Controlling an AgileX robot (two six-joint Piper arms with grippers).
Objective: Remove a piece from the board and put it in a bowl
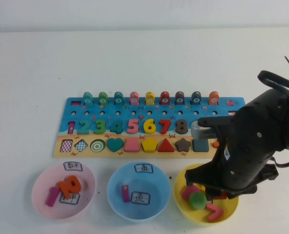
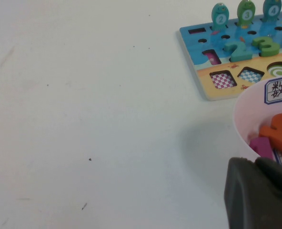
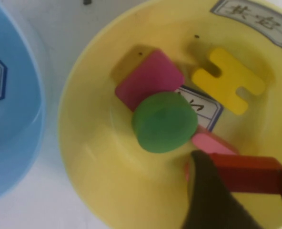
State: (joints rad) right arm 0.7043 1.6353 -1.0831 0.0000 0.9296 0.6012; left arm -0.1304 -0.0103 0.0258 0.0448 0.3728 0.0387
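This looks like a robot test bench in a lab, not a home. The bench (image 1: 144, 58) is bare white and runs back to a blank pale wall (image 1: 144, 12). What lies on it is laid out tidily: a child's number board (image 1: 232, 105) set square, and in front of it a row of pink bowl (image 1: 39, 195), blue bowl (image 1: 116, 195) and yellow bowl (image 1: 181, 195), each carrying handwritten white labels (image 1: 72, 166). My right jaws hang over the yellow bowl, clamped on a red bar (image 3: 246, 172). My left jaws hang in the air beside the pink bowl.
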